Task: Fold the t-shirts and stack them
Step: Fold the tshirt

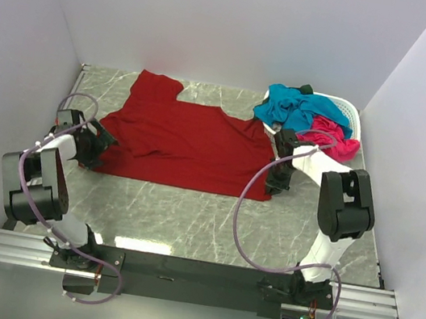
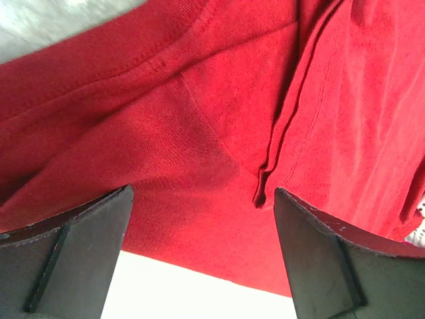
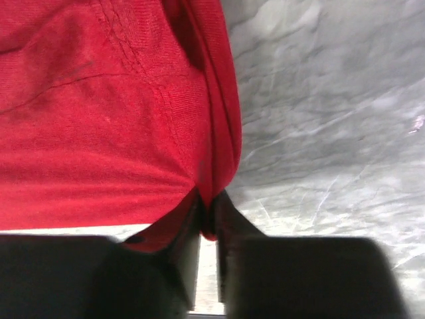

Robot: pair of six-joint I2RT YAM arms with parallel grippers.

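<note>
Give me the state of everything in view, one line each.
dark red t-shirt, spread on the table, folded in half lengthwise.
teal-blue t-shirt, crumpled in the basket.
hot pink t-shirt, crumpled at the basket's near rim.
basket, upright, holding teal, pink and dark garments.
left hand, open at the dark red t-shirt's left edge.
right hand, shut on its right edge.

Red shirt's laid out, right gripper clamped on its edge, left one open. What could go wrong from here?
1. The right gripper pinches only a thin bunched fold of the dark red shirt at its fingertips, so it could slip under a pull.
2. The left gripper is open at the opposite edge. Lifting now would likely drag the shirt lopsided.
3. The pink shirt hangs over the basket beside the right arm and might snag.
</note>
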